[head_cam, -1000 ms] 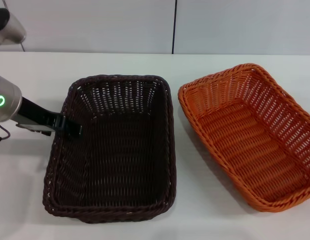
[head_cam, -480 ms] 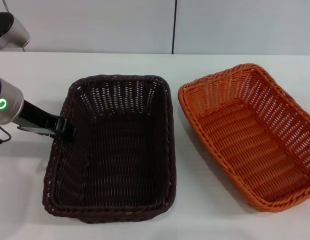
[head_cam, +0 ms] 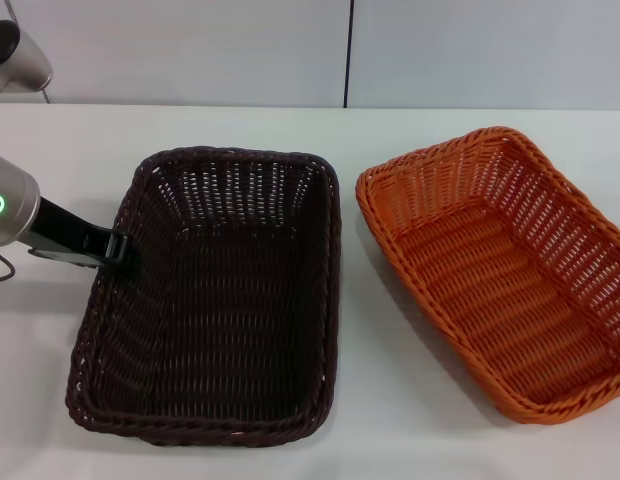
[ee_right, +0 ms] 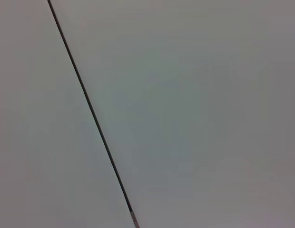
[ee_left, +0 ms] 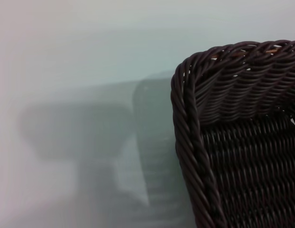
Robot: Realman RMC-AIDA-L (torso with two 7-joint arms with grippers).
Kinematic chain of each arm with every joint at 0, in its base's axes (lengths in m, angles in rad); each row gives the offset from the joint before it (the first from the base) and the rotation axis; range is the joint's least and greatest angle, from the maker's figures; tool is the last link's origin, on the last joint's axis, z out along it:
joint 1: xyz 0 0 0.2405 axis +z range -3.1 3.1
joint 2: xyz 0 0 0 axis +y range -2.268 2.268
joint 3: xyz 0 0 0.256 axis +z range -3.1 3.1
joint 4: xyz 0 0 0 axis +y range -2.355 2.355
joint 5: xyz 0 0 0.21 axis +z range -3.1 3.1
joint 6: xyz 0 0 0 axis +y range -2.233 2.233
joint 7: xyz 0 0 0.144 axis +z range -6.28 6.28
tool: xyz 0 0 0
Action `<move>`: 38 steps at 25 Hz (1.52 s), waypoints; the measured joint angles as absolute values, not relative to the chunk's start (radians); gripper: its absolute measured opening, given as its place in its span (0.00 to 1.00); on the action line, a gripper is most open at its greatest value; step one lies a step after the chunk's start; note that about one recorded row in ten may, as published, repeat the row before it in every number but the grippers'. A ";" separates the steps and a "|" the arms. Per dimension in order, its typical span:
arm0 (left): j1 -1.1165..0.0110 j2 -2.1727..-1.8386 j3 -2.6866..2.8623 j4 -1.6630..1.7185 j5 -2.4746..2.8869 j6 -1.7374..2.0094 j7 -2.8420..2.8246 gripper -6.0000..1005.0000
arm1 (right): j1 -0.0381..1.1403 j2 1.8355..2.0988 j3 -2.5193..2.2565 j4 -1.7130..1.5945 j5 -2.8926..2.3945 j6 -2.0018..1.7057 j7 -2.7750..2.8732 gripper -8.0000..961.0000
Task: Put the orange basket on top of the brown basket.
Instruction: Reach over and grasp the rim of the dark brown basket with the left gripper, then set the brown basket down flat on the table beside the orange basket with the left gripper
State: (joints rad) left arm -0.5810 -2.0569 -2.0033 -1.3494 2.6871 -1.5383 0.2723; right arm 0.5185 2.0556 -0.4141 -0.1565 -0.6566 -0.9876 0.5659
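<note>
Dark brown woven rectangular basket point(head_cam: 210, 300) sat left of the bright orange woven rectangular basket point(head_cam: 500, 270), apart, on the white table point(head_cam: 390, 400). Left gripper point(head_cam: 118, 250) pinched its left rim.

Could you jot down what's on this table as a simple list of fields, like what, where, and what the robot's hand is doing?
brown basket: on the table's left half, open side up, empty
orange basket: on the right, beside the brown one, a gap between them, empty
stacked: not yet; both sit on the table
left hand: at the brown basket's left rim, seemingly gripping it
right hand: out of sight
basket corner: the left wrist view shows the brown rim close up
</note>
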 joint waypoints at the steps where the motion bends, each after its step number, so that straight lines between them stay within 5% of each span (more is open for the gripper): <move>1: -0.581 -2.057 -2.003 -1.349 2.687 -1.538 0.272 0.23 | 0.519 2.056 -0.414 -0.157 -0.657 -0.986 0.566 0.87; 20: -0.616 -2.033 -2.186 -1.554 2.586 -1.740 0.474 0.20 | 0.518 2.062 -0.414 -0.156 -0.657 -0.977 0.566 0.87; 31: -0.803 -2.006 -2.173 -1.241 2.569 -1.811 0.687 0.24 | 0.513 2.062 -0.412 -0.156 -0.649 -0.977 0.566 0.87; 38: -0.891 -2.020 -2.175 -1.080 2.570 -1.743 0.712 0.27 | 0.508 2.062 -0.414 -0.155 -0.654 -0.976 0.566 0.87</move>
State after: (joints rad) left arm -0.8908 -2.0205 -2.1746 -1.0801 2.5698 -1.7432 0.7124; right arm 0.5077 2.0617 -0.4136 -0.1549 -0.6537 -0.9761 0.5661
